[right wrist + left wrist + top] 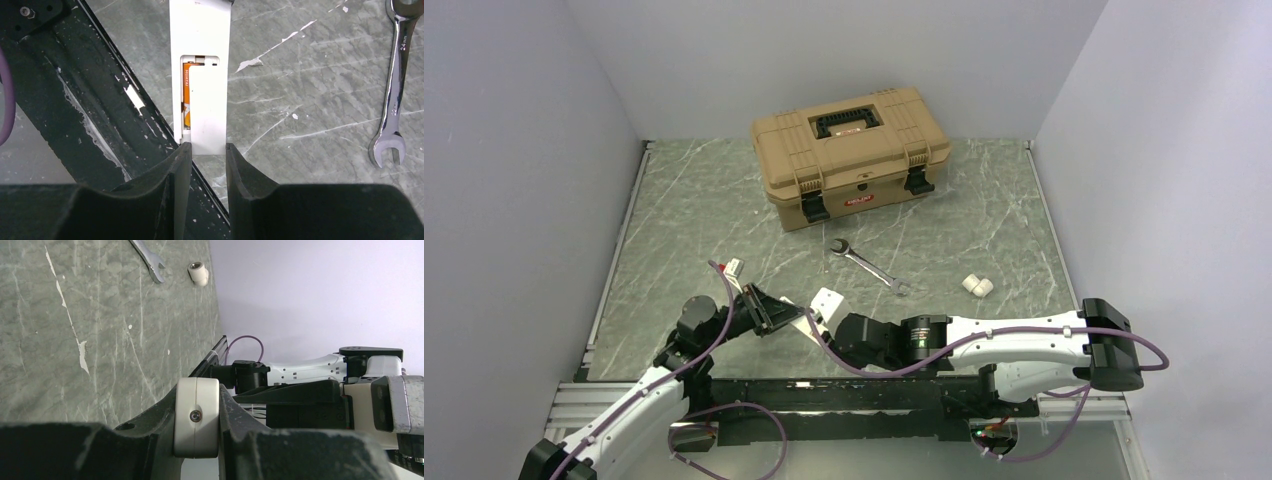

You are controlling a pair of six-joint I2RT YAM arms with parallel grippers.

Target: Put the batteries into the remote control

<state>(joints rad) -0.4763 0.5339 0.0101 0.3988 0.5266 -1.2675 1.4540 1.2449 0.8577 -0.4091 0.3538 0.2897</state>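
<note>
The white remote control [200, 40] is held in the air between my two grippers, recess side toward the right wrist camera. An orange battery [186, 95] shows in the recess. A white battery cover [207, 107] lies over most of it, shifted toward my right gripper. My right gripper [206, 150] is part open at the cover's near end. My left gripper [196, 410] is shut on the remote [196, 417], seen end-on with a small screw. In the top view the remote [827, 301] sits between the left gripper [769, 310] and right gripper [839, 328].
A steel wrench [869, 265] lies mid-table, also in the right wrist view [395, 90]. A small white fitting [977, 286] lies to its right. A tan toolbox [849, 150], closed, stands at the back. The table's black front rail [100, 115] runs in front of the remote.
</note>
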